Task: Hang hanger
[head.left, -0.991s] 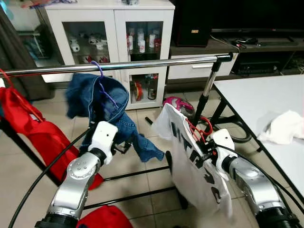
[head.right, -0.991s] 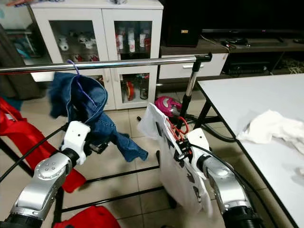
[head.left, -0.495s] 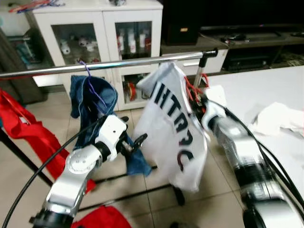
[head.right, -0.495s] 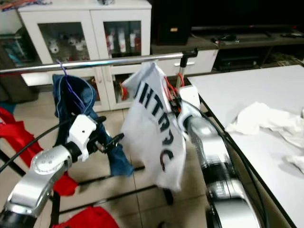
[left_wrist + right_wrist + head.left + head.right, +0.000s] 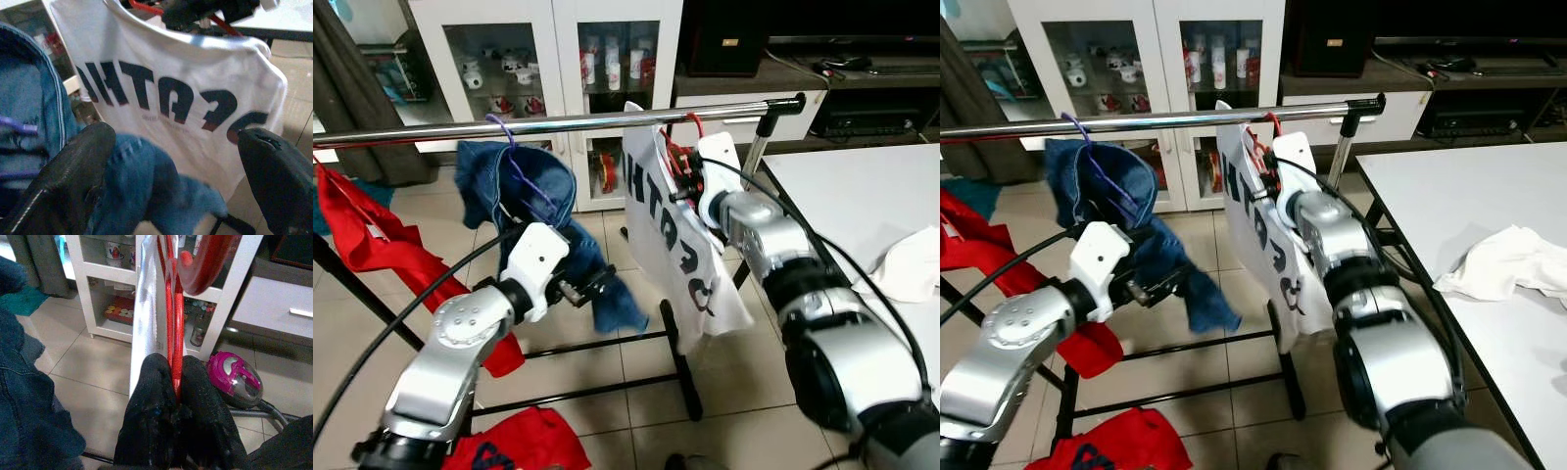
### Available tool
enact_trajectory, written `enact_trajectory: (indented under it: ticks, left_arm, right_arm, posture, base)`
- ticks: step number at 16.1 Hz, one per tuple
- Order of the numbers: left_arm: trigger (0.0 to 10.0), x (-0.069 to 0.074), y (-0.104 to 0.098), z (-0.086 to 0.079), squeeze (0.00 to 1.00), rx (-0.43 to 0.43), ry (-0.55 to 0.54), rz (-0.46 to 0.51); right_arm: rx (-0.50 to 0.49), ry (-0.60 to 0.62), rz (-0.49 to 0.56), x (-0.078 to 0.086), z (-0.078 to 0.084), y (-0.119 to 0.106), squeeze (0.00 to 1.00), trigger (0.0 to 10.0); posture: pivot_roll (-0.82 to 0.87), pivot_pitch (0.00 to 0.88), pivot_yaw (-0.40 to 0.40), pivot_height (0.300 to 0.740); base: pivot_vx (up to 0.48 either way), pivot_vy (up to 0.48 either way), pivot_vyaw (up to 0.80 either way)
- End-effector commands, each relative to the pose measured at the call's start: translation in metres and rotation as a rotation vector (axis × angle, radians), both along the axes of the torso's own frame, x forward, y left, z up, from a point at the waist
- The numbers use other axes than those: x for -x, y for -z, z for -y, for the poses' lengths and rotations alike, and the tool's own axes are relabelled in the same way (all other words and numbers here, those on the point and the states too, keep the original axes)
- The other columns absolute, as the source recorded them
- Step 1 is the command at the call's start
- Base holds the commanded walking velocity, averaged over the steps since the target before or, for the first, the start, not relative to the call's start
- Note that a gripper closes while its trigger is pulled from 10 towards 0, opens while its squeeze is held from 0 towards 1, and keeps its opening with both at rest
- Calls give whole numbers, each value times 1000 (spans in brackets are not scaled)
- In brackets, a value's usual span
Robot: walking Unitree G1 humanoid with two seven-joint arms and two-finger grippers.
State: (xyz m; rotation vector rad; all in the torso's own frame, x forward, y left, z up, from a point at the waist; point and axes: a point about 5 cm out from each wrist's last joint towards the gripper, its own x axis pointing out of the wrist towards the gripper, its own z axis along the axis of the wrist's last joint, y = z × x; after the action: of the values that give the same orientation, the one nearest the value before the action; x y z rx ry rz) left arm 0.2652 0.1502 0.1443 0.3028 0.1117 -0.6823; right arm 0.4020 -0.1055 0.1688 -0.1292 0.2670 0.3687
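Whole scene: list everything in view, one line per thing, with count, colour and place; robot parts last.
clothes rail: one, silver with black frame, across the room ahead
red hanger: one, red, held up at the rail's right part, hook at the bar
white T-shirt: one, white with dark letters, on the red hanger
denim garment: one, blue, on a purple hanger on the rail
red garment: one, red, hanging at the rail's left end
red cloth: one, red, on the floor under the rail
cabinet: one, white, glass doors, behind the rail
table: one, white, at right
white cloth: one, white, on the table
vacuum cleaner: one, pink, on the floor
left gripper: open, beside the denim garment
right gripper: shut on the red hanger
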Motion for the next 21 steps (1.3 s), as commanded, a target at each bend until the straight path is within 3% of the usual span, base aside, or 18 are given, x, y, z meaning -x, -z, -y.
enact_trajectory:
  ticks: [1, 5, 10, 21]
  left_arm:
    - [10000, 3, -2, -1, 0, 3, 9, -8]
    - [10000, 4, -4, -2, 0, -2, 9, -18]
    - [10000, 3, -7, 0, 0, 14, 26, -20]
    - [10000, 9, -12, -5, 0, -17, 35, -34]
  right_arm:
    - [2, -2, 39, -5, -3, -14, 0, 10000]
    - [3, -28, 17, -9, -8, -23, 0, 10000]
    - [33, -64, -91, -8, -15, -16, 0, 10000]
    - [40, -63, -141, -8, -29, -22, 0, 10000]
  posture:
    - [41, 64, -9, 740]
    - [43, 68, -13, 740]
    - [41, 68, -10, 740]
    - [75, 130, -25, 740]
  base:
    - [0, 0, 0]
    - [0, 0, 0]
    - [0, 0, 0]
    - [0, 0, 0]
